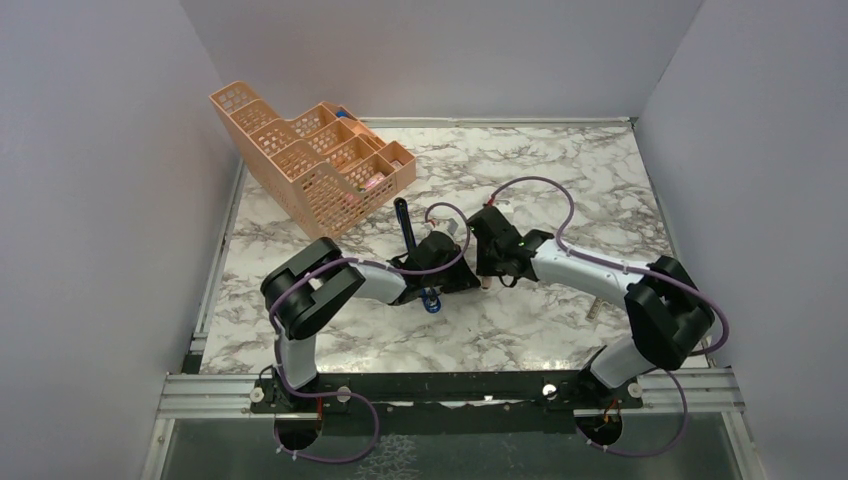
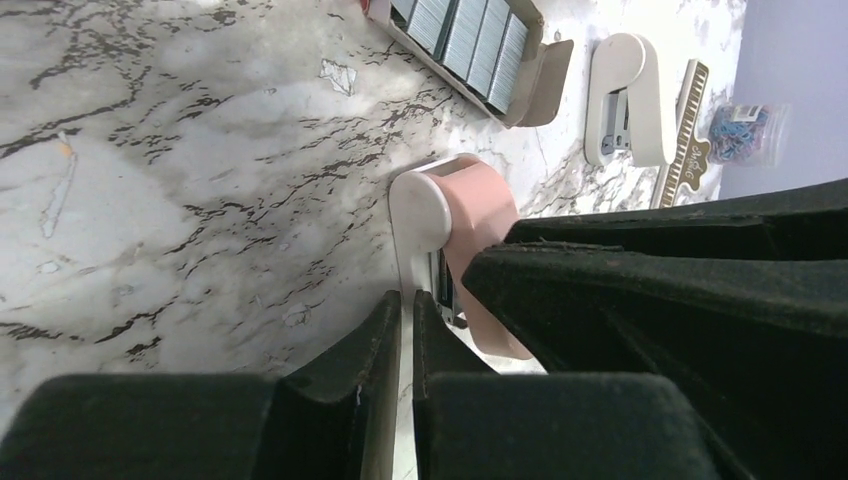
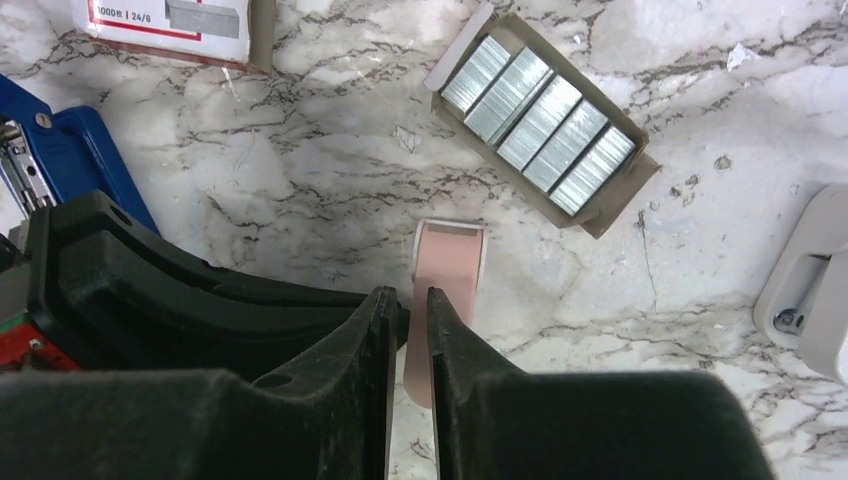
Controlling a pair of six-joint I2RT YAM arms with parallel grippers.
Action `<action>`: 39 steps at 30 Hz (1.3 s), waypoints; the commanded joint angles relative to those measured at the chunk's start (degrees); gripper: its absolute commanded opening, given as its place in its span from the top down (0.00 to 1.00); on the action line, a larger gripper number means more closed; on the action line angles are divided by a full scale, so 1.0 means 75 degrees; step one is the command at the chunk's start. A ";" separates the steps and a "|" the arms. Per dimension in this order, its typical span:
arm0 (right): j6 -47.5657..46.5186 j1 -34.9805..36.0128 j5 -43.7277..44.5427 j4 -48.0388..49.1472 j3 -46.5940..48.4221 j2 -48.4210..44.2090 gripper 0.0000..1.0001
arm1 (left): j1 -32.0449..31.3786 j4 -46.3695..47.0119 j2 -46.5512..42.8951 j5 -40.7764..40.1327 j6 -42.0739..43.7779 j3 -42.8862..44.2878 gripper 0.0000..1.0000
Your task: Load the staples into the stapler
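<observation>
A: Stapler [image 3: 70, 150] loaded yet?
B: No. Nearest first: right gripper [image 3: 408, 298] is clenched, only a slit between the fingers. Left gripper [image 2: 407, 300] is the same. Pink stapler [image 3: 450, 250] shows at both slits; can't tell if either pinches it.
A: Why there?
B: My guess is they're working on the pink stapler, to load it.
A: Staples?
B: Staples [image 3: 540, 120] are just beyond the pink stapler, five strips side by side in an open cardboard tray [image 3: 628, 198]. Flap is back, so top access is easy. Another stapler sits on the table [image 3: 300, 180] beside the left arm. Its blue top is swung up in the overhead view, probably to bare the channel. Red-and-white box [image 3: 170, 25] is furthest.
</observation>
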 commanded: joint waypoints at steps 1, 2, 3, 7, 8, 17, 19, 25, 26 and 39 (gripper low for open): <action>0.0036 0.0041 0.0182 -0.1112 0.0118 -0.0359 0.75 | -0.0005 -0.1078 -0.0227 -0.0515 0.0482 -0.0012 0.89; 0.0006 0.0046 0.0186 -0.1160 0.0184 -0.0537 0.74 | -0.0009 -0.1138 -0.0299 -0.0521 0.0537 0.0011 0.89; -0.0014 0.0041 0.0200 -0.1226 0.0295 -0.0632 0.72 | -0.0011 -0.1228 -0.0389 -0.0564 0.0624 0.0065 0.87; -0.0093 0.0049 0.0123 -0.1294 0.0481 -0.0958 0.66 | -0.0002 -0.1979 -0.0974 -0.0789 0.0937 0.0290 0.84; -0.0113 0.0047 0.0073 -0.1243 0.0484 -0.1032 0.65 | 0.0009 -0.2138 -0.1232 -0.0872 0.0984 0.0300 0.82; -0.0169 0.0040 -0.0069 -0.1768 0.0476 -0.0733 0.50 | 0.0062 -0.3421 -0.3163 -0.2150 0.1321 0.0085 0.70; -0.0239 0.0041 -0.0160 -0.1733 0.0394 -0.0653 0.46 | 0.0096 -0.3451 -0.3408 -0.2271 0.1276 -0.0068 0.69; -0.0389 0.0047 -0.0358 -0.1552 0.0502 -0.0278 0.45 | 0.0198 -0.3648 -0.3744 -0.2387 0.1248 -0.0330 0.68; -0.0392 0.0041 -0.0346 -0.1548 0.0541 -0.0185 0.45 | 0.0223 -0.3651 -0.3797 -0.2410 0.1242 -0.0373 0.68; -0.0102 0.0044 -0.0382 -0.1587 0.0567 0.0435 0.70 | 0.0400 -0.3651 -0.4028 -0.2454 0.1252 -0.0625 0.68</action>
